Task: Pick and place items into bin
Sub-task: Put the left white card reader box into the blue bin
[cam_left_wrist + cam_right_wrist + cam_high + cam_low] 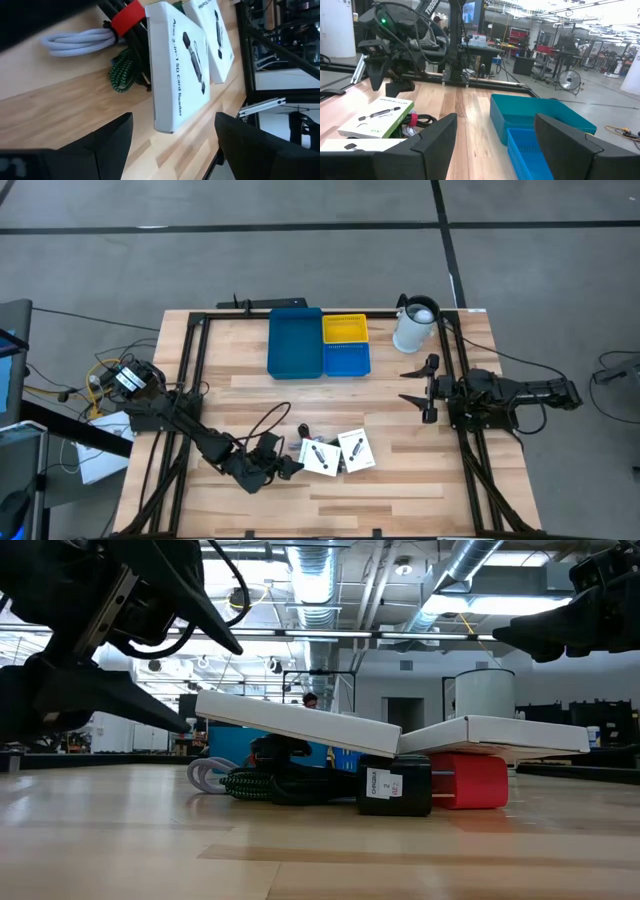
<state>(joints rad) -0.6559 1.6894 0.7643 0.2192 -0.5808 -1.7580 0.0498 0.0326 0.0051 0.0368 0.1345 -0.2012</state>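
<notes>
Two white square cards (180, 65) (217, 35) lie tilted near the table's front, each leaning on a heap of coiled cables: pale grey (80, 40), green (122, 75), and black with a red strap (129, 17). In the low view a black piece (395, 785) and a red one (470, 780) sit under the cards. My left gripper (290, 465) (172, 150) is open just left of the nearer card, its fingers standing either side of that card's near corner without touching. My right gripper (412, 385) hangs open at the table's right. The blue bin (296, 343) stands at the back.
A yellow tray (345, 330) and a smaller blue tray (346, 360) adjoin the bin's right side. A white jug (415, 325) stands at the back right. Black frame rails (195, 370) run along both table sides. Bare wood lies between cards and bin.
</notes>
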